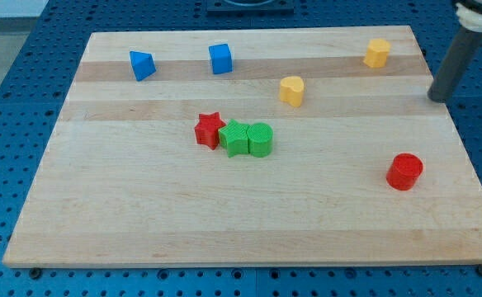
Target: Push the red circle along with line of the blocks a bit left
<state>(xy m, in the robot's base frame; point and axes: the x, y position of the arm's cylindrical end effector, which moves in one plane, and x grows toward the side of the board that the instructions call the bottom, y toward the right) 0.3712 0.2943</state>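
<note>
The red circle [404, 171] lies at the view's right, low on the wooden board [142, 223]. A line of blocks sits near the middle: a red star [210, 129], a green star [234, 138] and a green circle [259, 139], touching one another. My tip [437, 98] is at the view's right edge, above the red circle and apart from it, touching no block.
A blue triangle [142, 64] and a blue cube [220, 58] lie at the view's top left. A yellow heart [291, 90] lies above the middle line. A yellow block [377, 53] lies at the top right.
</note>
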